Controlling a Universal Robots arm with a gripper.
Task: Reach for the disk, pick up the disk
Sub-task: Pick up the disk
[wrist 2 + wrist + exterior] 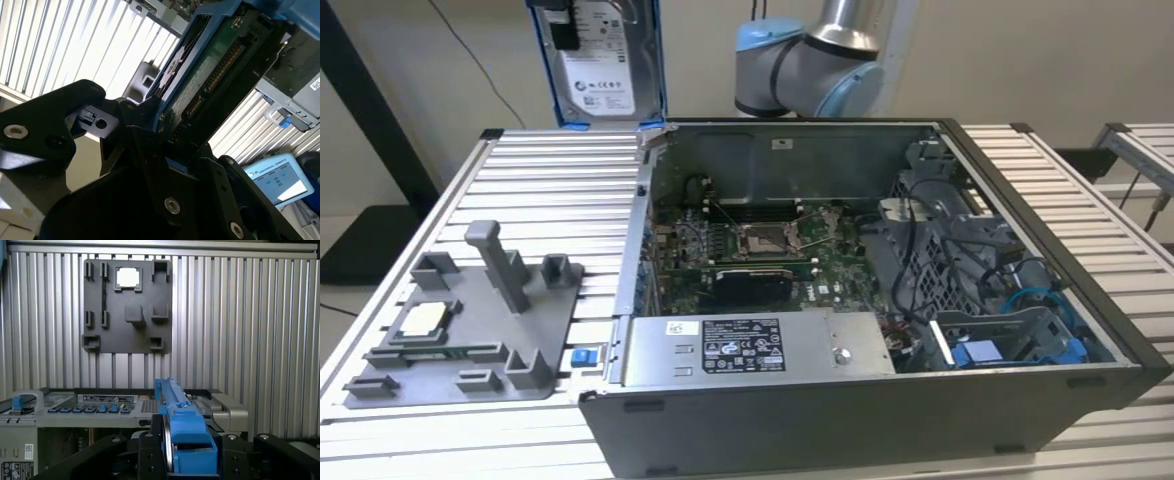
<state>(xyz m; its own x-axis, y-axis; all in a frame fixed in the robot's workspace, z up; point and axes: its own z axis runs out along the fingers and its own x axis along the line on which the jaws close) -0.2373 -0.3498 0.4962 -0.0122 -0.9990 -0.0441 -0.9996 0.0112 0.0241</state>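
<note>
The flat silver-grey metal disk with white label and blue plastic frame (603, 62) hangs upright at the upper left of the exterior view, clear of the slatted aluminium table (547, 200). In the first wrist view my black gripper (189, 452) is clamped on its blue edge. I judge reach and pickup done.

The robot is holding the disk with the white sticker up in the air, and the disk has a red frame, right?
Not quite: the frame is blue, not red. In the exterior view the disk with its white sticker hangs up in the air, with blue along its edges. In the first wrist view the gripper is shut on that blue frame.
</note>
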